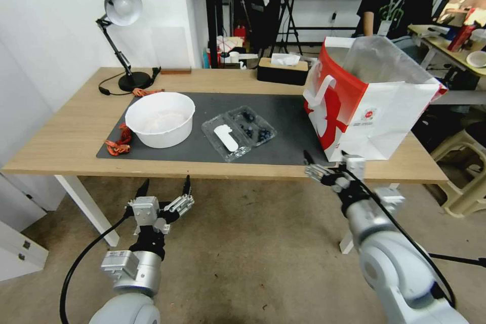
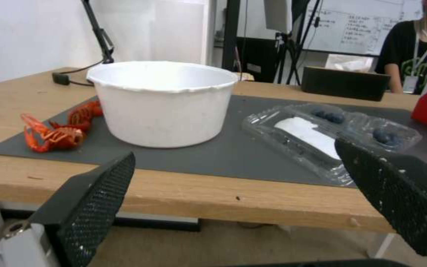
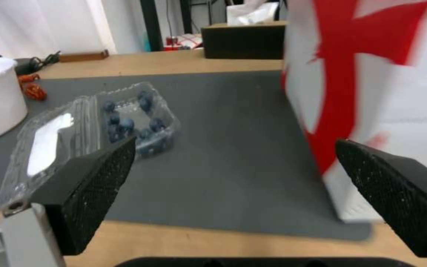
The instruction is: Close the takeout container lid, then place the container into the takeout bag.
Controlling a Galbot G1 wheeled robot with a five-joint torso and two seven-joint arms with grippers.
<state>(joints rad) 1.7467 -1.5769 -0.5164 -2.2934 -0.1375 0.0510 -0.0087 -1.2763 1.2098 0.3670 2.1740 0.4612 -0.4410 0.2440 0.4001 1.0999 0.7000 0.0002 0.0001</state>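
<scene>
Your left gripper [image 1: 163, 187] and right gripper [image 1: 324, 159] reach forward at the table's [image 1: 66, 136] near edge, jaws apart and empty; the takeout container [image 1: 239, 131] lies open.

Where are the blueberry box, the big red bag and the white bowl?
takeout container [image 1: 238, 131]: head view, clear plastic middle.
takeout bag [image 1: 372, 111]: head view, white front.
white bowl [image 1: 161, 134]: head view, outer wall.

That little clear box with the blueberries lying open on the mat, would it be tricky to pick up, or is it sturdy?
Probably flimsy: the takeout container is thin clear plastic that would likely flex under a squeeze. It looks light, with few berries inside, so a push may slide it across the mat. With the lid lying open flat, tilting it could spill the berries.
</scene>
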